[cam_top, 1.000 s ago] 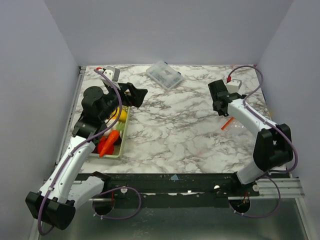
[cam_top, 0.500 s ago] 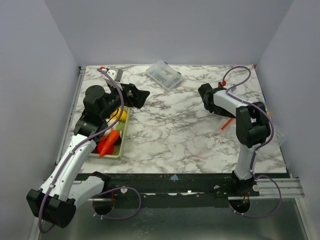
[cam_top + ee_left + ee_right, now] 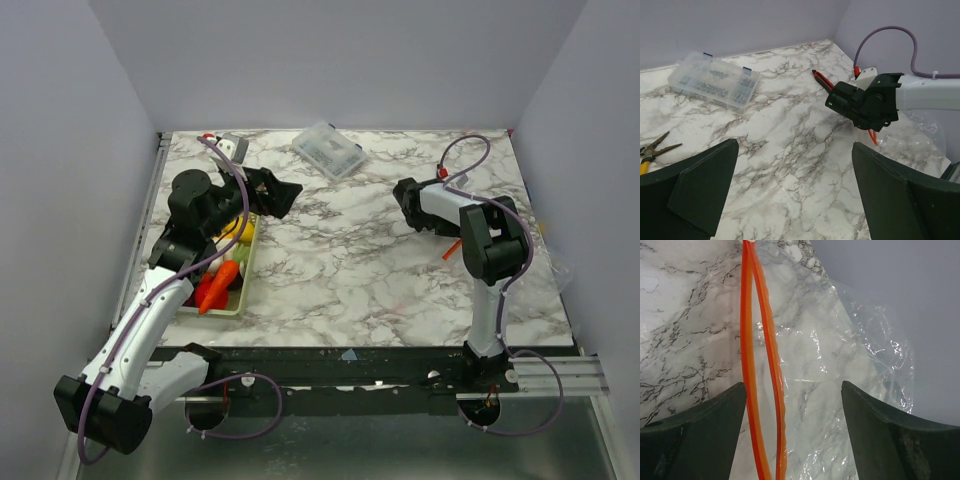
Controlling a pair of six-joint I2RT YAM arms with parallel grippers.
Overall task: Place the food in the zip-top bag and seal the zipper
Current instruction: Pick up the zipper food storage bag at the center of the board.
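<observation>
Far left: the food (image 3: 218,284) sits heaped in a green basket (image 3: 247,287). Left gripper (image 3: 272,193) hangs near its far end, jaws wide apart, empty. Right gripper (image 3: 405,197) has its jaws apart. The parted zipper (image 3: 744,330) runs between them. The zip-top bag (image 3: 855,365) lies flat at the table's right side.

The top view looks down from behind the arm bases over the whole tabletop (image 3: 350,270). The left wrist camera looks out between its fingers (image 3: 700,185) toward the right arm (image 3: 930,97), which the top view shares. The right wrist camera sits close above the zip-top bag (image 3: 850,365) between its own fingers, facing it at a slant.
</observation>
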